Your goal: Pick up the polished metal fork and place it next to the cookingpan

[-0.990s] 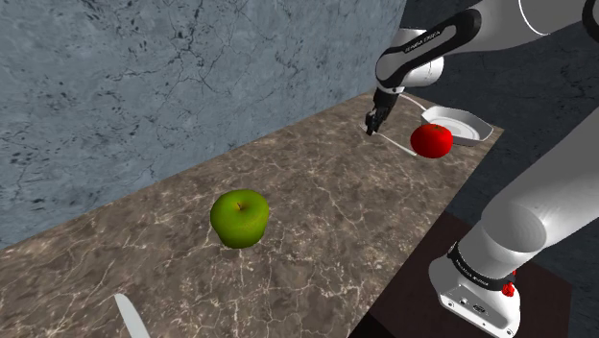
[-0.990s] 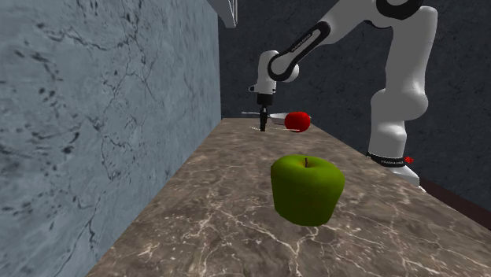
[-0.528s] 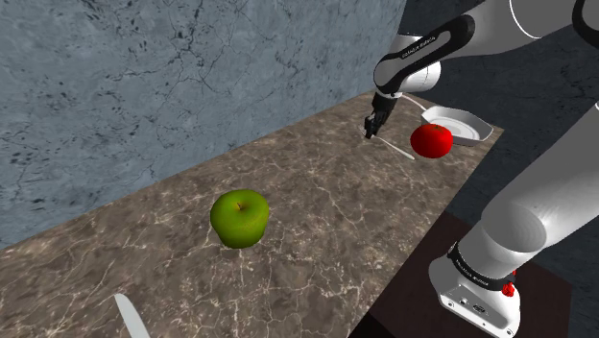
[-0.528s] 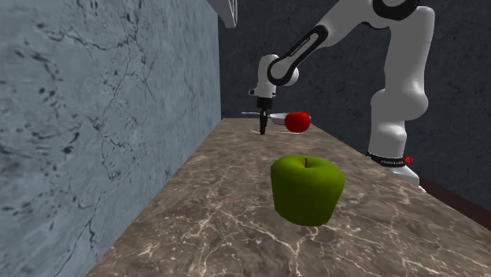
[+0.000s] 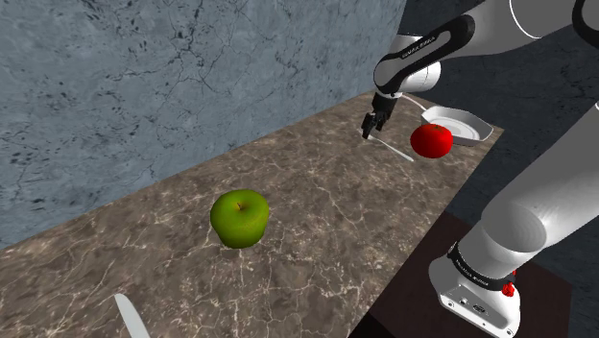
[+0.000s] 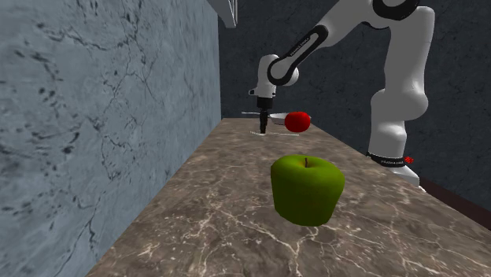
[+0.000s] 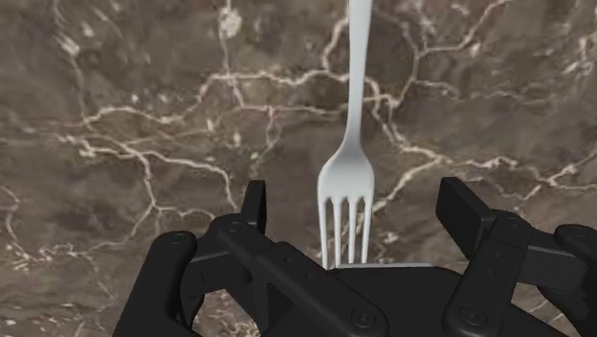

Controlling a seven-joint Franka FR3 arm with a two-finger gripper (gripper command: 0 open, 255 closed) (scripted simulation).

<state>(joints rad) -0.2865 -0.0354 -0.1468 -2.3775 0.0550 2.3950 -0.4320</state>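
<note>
While the black hand (image 7: 354,196) hangs spread, a slim pale fork (image 7: 352,144) lies on veined brown marble (image 7: 143,115).

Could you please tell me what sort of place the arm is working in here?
Most likely a kitchen: a brown veined stone countertop runs along a blue-grey wall, and on it are a fork, a green apple and a white pan.

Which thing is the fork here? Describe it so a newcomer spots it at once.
Follow the brown marbled counter to its far end, by the white pan and the red fruit. The fork lies there under the open claw: thin, pale and tined, while its neighbours are round.
</note>
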